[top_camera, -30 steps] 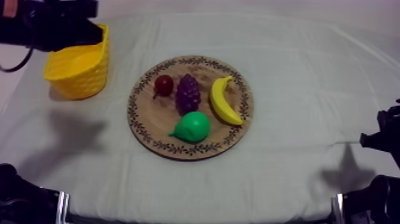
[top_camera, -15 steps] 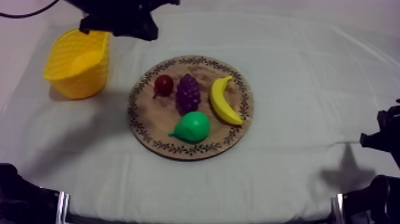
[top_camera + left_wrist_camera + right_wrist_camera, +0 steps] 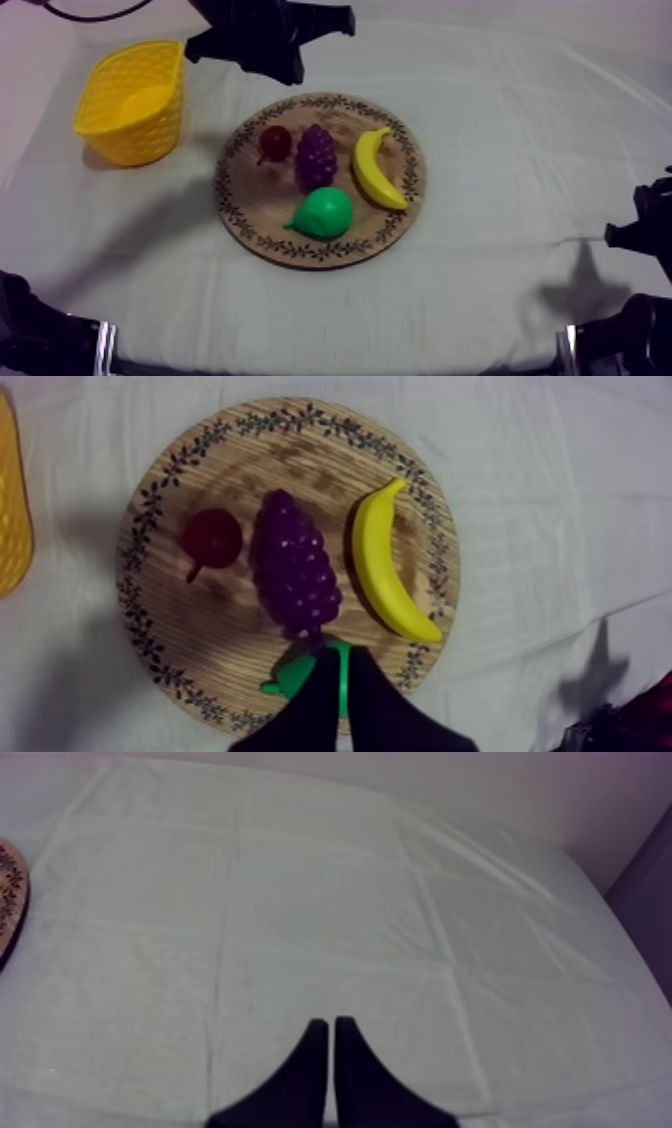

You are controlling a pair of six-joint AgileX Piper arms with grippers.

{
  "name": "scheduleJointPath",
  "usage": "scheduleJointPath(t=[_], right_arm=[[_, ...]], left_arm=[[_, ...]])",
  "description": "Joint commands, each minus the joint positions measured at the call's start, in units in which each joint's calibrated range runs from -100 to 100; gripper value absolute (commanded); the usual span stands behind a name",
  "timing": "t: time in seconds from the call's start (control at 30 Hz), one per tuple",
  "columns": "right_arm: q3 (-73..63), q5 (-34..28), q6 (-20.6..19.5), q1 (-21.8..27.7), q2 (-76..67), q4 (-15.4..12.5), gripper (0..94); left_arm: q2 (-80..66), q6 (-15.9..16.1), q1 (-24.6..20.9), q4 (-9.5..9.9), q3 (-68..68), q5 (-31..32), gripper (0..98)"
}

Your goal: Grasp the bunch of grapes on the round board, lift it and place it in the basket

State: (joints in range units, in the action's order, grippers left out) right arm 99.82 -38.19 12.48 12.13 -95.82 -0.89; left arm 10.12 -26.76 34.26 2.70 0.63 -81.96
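Fingers (image 3: 318,701) of the left end effector (image 3: 338,659) lie pressed narrow together. Below it, the purple bunch of grapes (image 3: 293,571) on the round wooden board (image 3: 140,526) lies lengthwise from the far to the near tabletop edge.

The grapes (image 3: 316,157) are purple, banana (image 3: 377,168) and basket (image 3: 130,105) yellow, pear (image 3: 322,213) green, board (image 3: 223,186) rim leaf-patterned.

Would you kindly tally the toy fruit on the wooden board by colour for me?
Purple: 1, the bunch of grapes
Yellow: 1, the banana
Green: 1, the pear
Red: 1, the small red fruit
Total: 4
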Motion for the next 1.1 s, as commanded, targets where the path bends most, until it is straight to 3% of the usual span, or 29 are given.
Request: scheduleJointPath(t=[0.0,0.27,0.53,0.83,1.07], right_arm=[[-0.05,0.04,0.0,-0.03,-0.02,-0.01,0.3],[-0.05,0.04,0.0,-0.03,-0.02,-0.01,0.3],[-0.05,0.04,0.0,-0.03,-0.02,-0.01,0.3],[-0.05,0.04,0.0,-0.03,-0.02,-0.01,0.3],[-0.05,0.04,0.0,-0.03,-0.02,-0.01,0.3]], left_arm=[[0.56,0.09,0.06,-0.01,0.17,-0.1,11.9],[1.71,1.6,0.35,-1.04,1.66,-0.13,47.0],[3.18,2.54,0.55,-1.97,0.9,1.66,75.4],[5.9,2.6,0.44,-3.13,-0.56,3.79,91.3],[10.46,2.29,-0.42,-3.39,-0.66,4.93,94.2]])
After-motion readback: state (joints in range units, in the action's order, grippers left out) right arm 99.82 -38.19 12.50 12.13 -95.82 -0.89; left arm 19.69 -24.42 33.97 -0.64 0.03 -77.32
